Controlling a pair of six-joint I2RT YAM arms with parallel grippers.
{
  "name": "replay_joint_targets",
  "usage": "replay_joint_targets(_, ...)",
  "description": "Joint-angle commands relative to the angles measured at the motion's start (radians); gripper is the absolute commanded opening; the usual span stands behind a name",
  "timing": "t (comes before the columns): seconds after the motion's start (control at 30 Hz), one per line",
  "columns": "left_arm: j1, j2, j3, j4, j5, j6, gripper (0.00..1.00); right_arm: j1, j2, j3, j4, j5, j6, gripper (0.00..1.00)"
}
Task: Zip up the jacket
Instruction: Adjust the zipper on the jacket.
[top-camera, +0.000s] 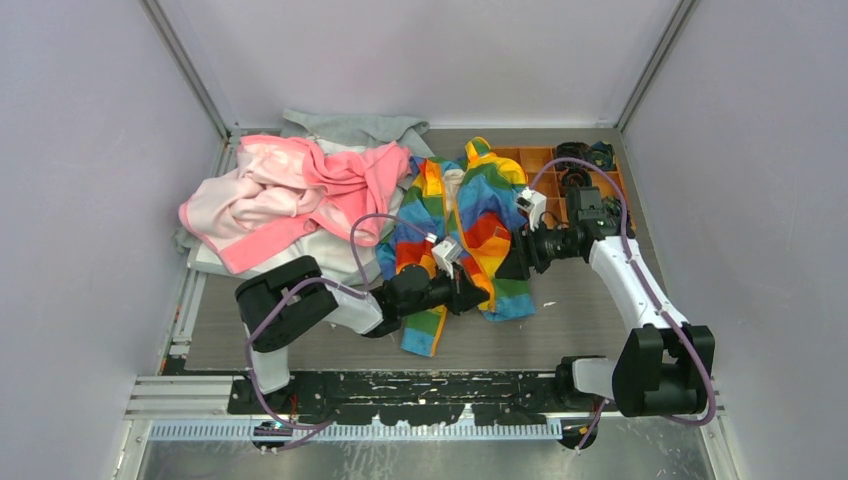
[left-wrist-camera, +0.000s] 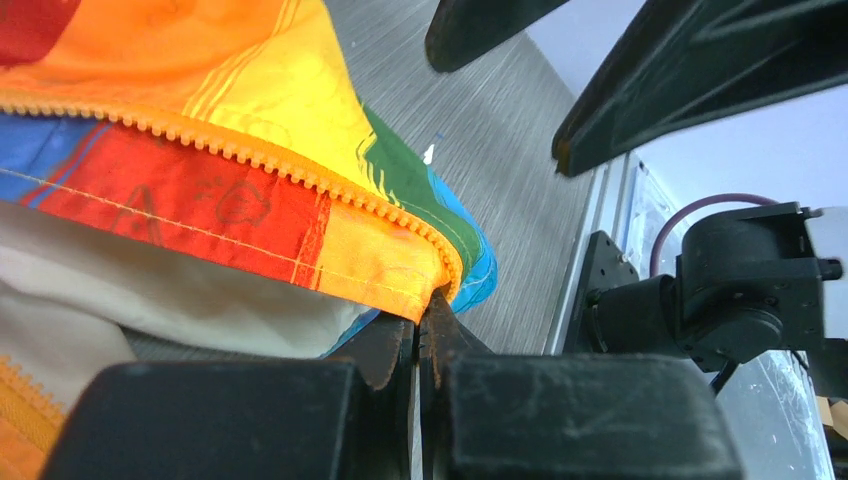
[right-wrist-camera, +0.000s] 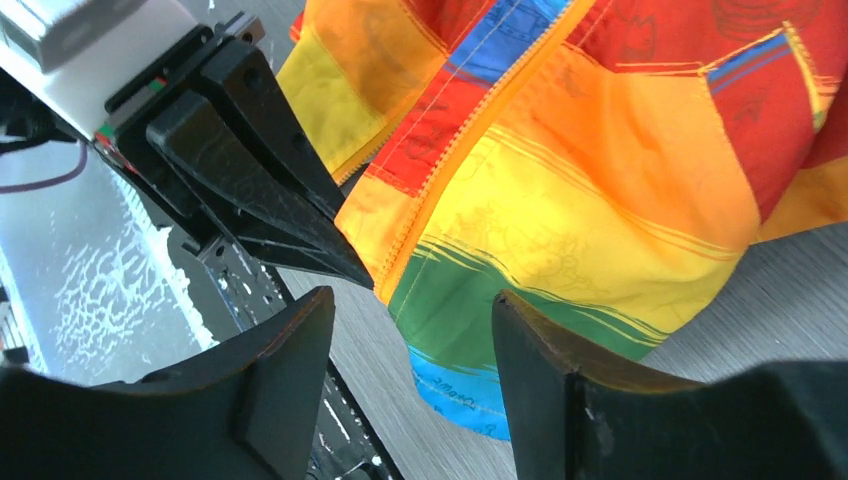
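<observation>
- The jacket (top-camera: 470, 215), striped like a rainbow, lies spread on the counter (top-camera: 580, 320), collar at the far end and hem toward the arm bases.
- The left tool (top-camera: 470, 292) sits at the jacket's near hem. Its fingers (left-wrist-camera: 385, 350) are pressed together, clamped on the orange bottom corner of the zipper (left-wrist-camera: 250, 150) edge.
- Under that toothed edge, the cream lining (left-wrist-camera: 150, 290) shows.
- The right tool (top-camera: 510, 262) is at the jacket's right side, close above the green and blue hem stripes and just beside the left tool. Its jaws stand apart with nothing between them.
- A pink garment (top-camera: 290, 190) lies heaped against the jacket's left side.
- A grey garment (top-camera: 350, 128) lies beyond the jacket's far-left corner.
- An orange tray (top-camera: 540, 158) sits just past the jacket's far-right corner.
</observation>
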Motion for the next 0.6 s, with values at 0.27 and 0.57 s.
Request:
replay_joint_targets(0.27,0.021,-0.005,-0.004,0.233,0.021,0.030,0.00,-0.010,-0.036,-0.075,-0.019,-0.120,-0.217,0.75)
replay_joint_targets(0.57,0.023,0.001,0.013,0.246,0.051,0.000,0.00,-0.001,-0.024,-0.092,-0.054,-0.154,-0.326,0.67)
